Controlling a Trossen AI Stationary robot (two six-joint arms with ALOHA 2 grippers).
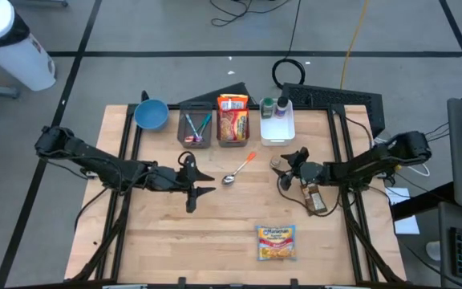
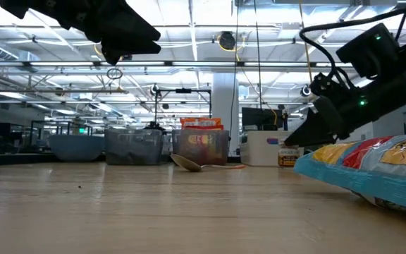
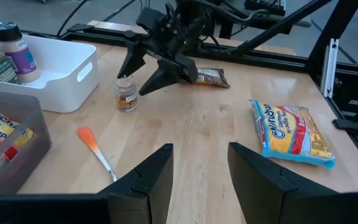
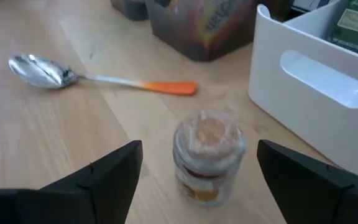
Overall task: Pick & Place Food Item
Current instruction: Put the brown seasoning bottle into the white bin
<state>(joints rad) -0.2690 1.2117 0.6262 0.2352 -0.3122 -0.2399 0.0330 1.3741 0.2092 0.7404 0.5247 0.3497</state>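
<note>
**Two Dark Robot Arms**

Both arms are black and made of long, thin parts joined together. The left claw (image 1: 195, 186) has two flat, pointy black fingers (image 3: 146, 180) with slanted edges. The right claw (image 1: 287, 164) looks the same. Thin black cables run along the right arm, and small green lights glow on it.

Two dark jointed arms reach inward low over the table. The right gripper (image 1: 282, 166) has its fingers spread wide; the left gripper (image 1: 201, 183) stands partly open, empty.
</note>
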